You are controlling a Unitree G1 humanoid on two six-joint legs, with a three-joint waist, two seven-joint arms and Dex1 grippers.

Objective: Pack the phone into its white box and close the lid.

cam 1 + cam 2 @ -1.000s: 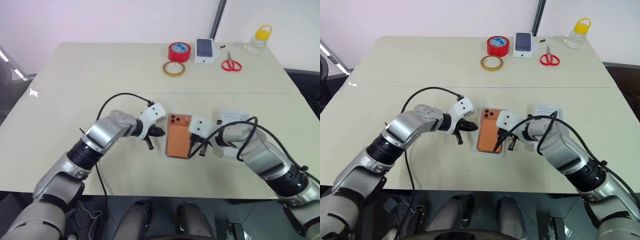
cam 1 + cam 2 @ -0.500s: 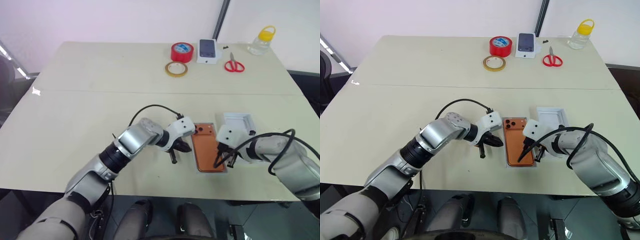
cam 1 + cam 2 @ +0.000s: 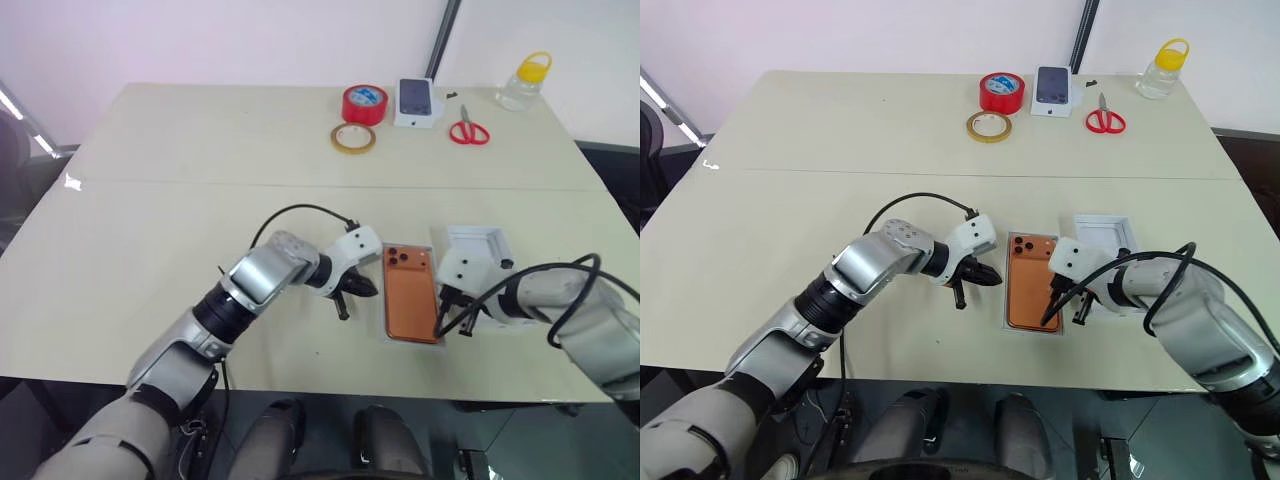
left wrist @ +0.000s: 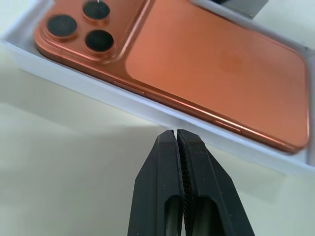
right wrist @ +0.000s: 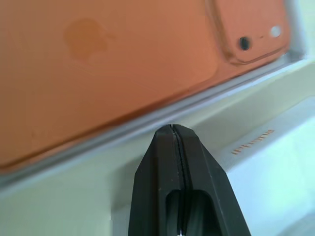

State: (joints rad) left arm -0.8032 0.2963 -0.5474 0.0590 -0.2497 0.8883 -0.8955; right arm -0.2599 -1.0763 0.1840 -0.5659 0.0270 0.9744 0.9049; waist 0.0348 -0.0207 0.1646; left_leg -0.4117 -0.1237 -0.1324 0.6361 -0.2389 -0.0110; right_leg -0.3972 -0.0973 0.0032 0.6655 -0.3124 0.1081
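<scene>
The phone [image 3: 1032,281] lies in the box [image 4: 147,110], long axis away from the robot; the lid [image 3: 478,244] lies just right, nearest the right gripper [image 3: 1052,312]. Both the right and left gripper [image 3: 978,280] are pressed together, empty.

phone [image 3: 410,304]: copper-orange, back up, flat in white box [image 4: 93,91] | lid [image 3: 1104,238]: just beside, inside up

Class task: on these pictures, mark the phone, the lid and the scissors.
the phone [image 3: 411,302]: left eye view, middle of its copper back.
the lid [image 3: 478,244]: left eye view, its white inner face.
the scissors [image 3: 1102,119]: right eye view, its red handles.
</scene>
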